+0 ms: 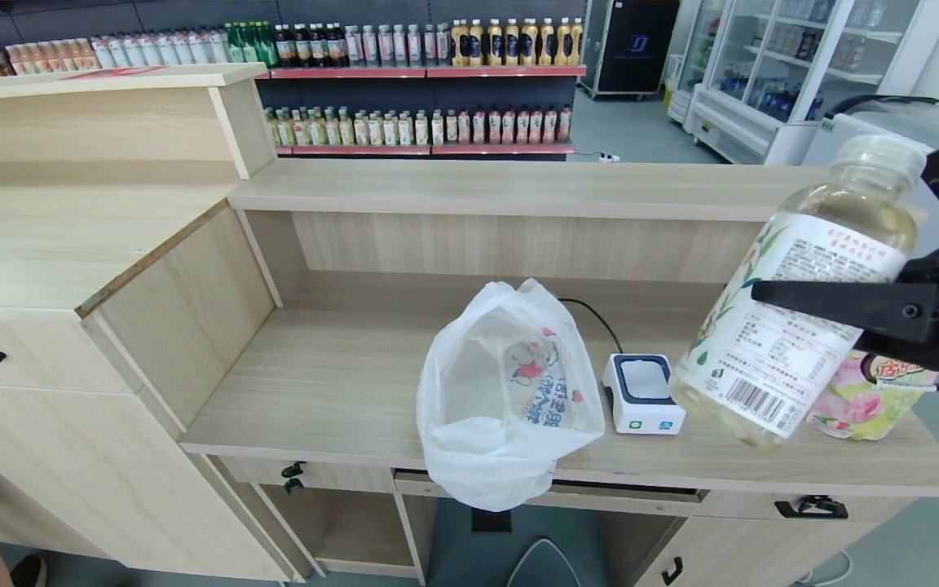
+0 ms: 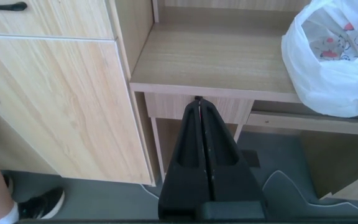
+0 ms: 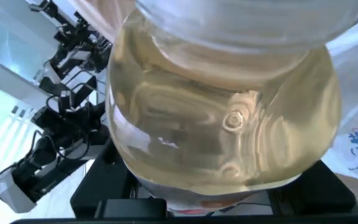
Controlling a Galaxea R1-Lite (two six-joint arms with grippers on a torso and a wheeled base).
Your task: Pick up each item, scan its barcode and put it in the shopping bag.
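While the right gripper (image 1: 813, 298) clamps its fingers on a tilted clear bottle (image 1: 795, 326) of pale yellow drink above the counter (image 1: 315, 383), just right of the barcode scanner (image 1: 642, 393), the white shopping bag (image 1: 510, 391) stands open left of the scanner. The left gripper (image 2: 201, 111) has its fingers pressed together, holding nothing.

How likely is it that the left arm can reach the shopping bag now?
Probably yes. The left gripper, shut and empty, sits before the counter, and the shopping bag overhangs the counter's front edge to one side, with nothing between them. It would have to move forward and to the right.
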